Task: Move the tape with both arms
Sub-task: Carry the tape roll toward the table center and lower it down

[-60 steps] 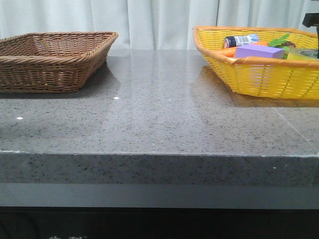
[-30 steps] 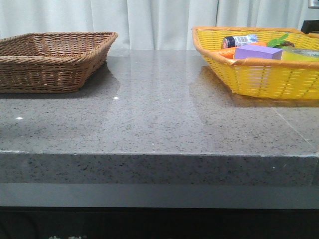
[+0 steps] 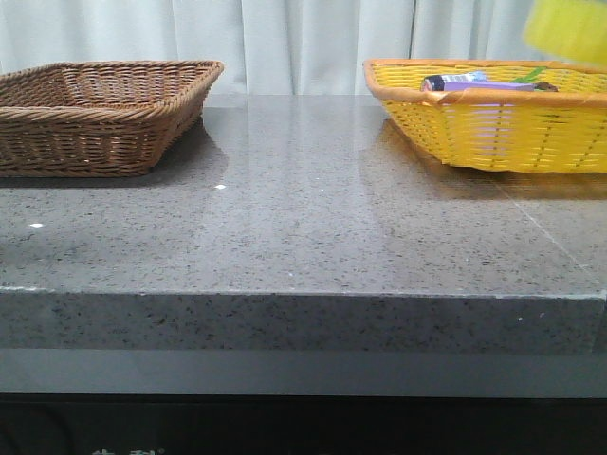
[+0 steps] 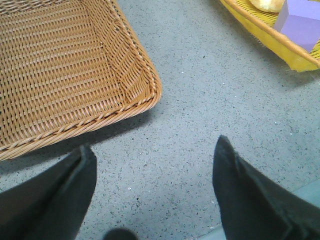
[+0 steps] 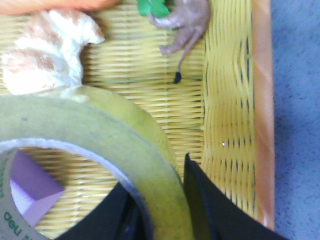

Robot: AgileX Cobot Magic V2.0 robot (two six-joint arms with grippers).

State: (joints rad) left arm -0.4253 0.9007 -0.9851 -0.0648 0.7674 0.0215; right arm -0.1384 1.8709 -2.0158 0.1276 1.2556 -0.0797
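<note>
The tape is a thick yellow roll with a white core printed in green. My right gripper is shut on its wall, one black finger inside the ring and one finger outside. It hangs above the floor of the yellow basket. In the front view the tape is a yellow blur at the top right, above the yellow basket; the right arm itself does not show there. My left gripper is open over bare table, nothing between its fingers, beside the brown basket.
The yellow basket holds a purple block, a small bottle, a bread-like piece and a brownish toy. The brown wicker basket stands at the back left. Grey stone table lies between the baskets.
The tape has risen out of the yellow basket to above its rim. The yellow basket has shifted and now sits flatter. The left side is unchanged.
</note>
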